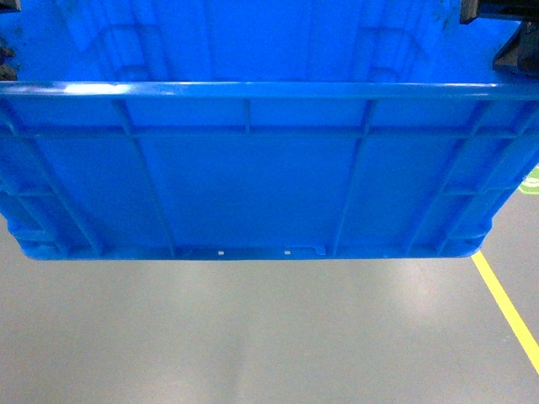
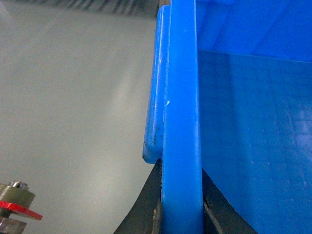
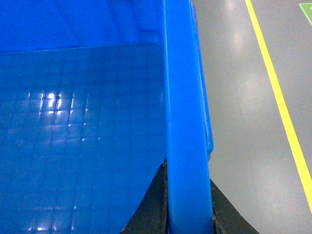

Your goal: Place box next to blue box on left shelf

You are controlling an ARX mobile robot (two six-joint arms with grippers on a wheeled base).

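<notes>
The box (image 1: 253, 177) is a big bright-blue ribbed crate that hangs above the floor and fills the upper half of the head view. My left gripper (image 2: 181, 207) is shut on the box's left rim (image 2: 181, 97), with one black finger (image 2: 146, 209) outside the wall and the other inside. On the opposite side, my right gripper (image 3: 189, 207) is shut on the right rim (image 3: 185, 97) in the same way. The box's gridded floor (image 3: 73, 122) is bare. The left shelf and the other blue box are out of view.
Smooth grey floor (image 1: 253, 337) lies under the crate. A yellow line (image 1: 505, 303) runs along the floor at the right, also in the right wrist view as the yellow line (image 3: 278, 97), with a green marking (image 1: 530, 178) beyond it. A blurred striped band (image 2: 112, 4) crosses the left wrist view's top edge.
</notes>
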